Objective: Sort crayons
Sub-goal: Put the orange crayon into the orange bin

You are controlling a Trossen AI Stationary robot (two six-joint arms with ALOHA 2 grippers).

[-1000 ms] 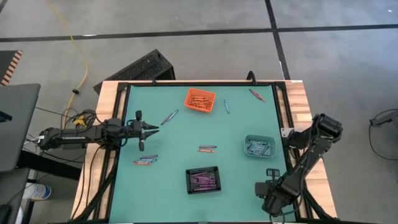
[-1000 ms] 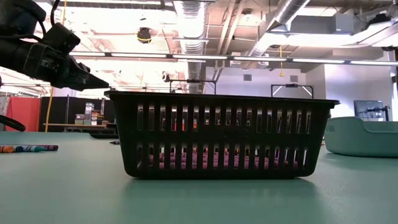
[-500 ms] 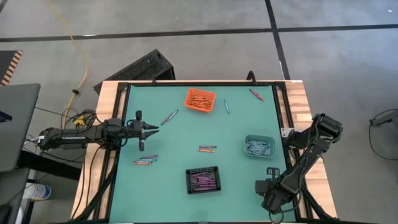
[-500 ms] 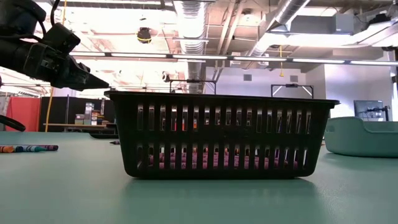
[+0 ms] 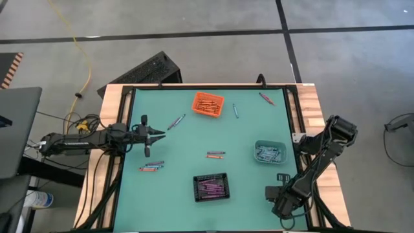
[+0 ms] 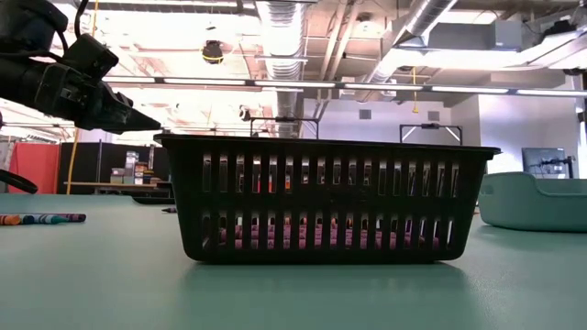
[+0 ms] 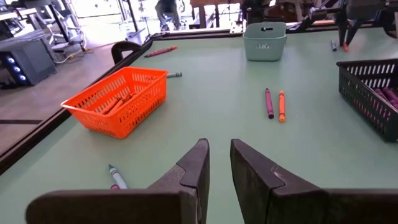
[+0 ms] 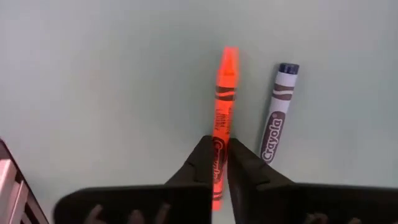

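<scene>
Green worktop [image 8: 93, 74], right edge: right tool [image 8: 222, 146] pinching orange crayon [image 8: 225, 93] on its paper wrap; light, stiff, probably brittle. Left tool [image 7: 219, 149] slightly spread, empty, left edge.

From overhead, my right end effector [image 5: 283, 206] sits at the worktop's [image 5: 181, 139] near corner, too small to read. Its fingers [image 8: 205, 163] cover the orange crayon's [image 8: 222, 99] lower end. The black bin [image 6: 326, 197] blocks the worktop beyond.

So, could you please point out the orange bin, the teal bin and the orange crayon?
orange bin [image 5: 207, 103]: high view, its middle.
teal bin [image 5: 270, 152]: high view, its middle.
orange crayon [image 8: 224, 93]: right wrist view, its wrapped shaft.
</scene>
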